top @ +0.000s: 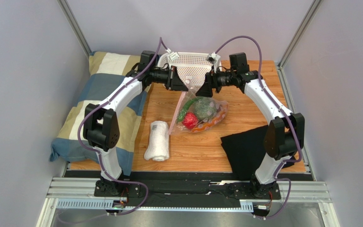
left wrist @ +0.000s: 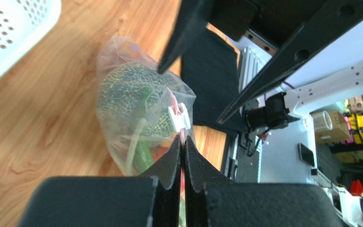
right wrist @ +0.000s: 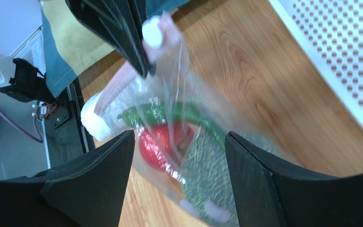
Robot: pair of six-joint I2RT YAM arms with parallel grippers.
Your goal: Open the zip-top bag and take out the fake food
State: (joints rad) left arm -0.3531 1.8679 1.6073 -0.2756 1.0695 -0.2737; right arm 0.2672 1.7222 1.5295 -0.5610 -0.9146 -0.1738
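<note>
- The left gripper (left wrist: 182, 142) is pinching the pinkish zip strip (left wrist: 174, 101) of the clear, crinkly zip-top plastic bag (top: 207, 111). Its jaws are closed tight on the strip, just short of the small white slider (left wrist: 178, 117).
- The right gripper (right wrist: 179, 137) is hovering over the bag with its jaws spread wide, gripping nothing.
- The bag is sitting in the middle of the wooden tabletop (top: 193, 151), just in front of the white perforated plastic basket (top: 188, 61). The rolled white towel (top: 157, 140) is beside it and the flat black cloth (top: 247, 146) is nearer the arms. Its zip end is being held up towards the grippers while the loaded belly seems to be resting on the wood.
- Inside, the round bumpy green vegetable (left wrist: 126, 94), the red ball-like tomato (right wrist: 162, 144) and the slim green pepper (right wrist: 169, 113) are showing through the film. A long orange piece (top: 214, 122), like a carrot, is showing plainly along the lower edge.
- The film is looking thin, soft and slippery, so it will likely crumple and slide rather than resist a pull.
- The toys look light, so I'd expect the whole bag to lift off if the strip is tugged without a counter-hold.
- The stiffest parts to take hold of are the strip and the slider. With one end already pinned, the slider looks like the sensible target for the open jaws.
</note>
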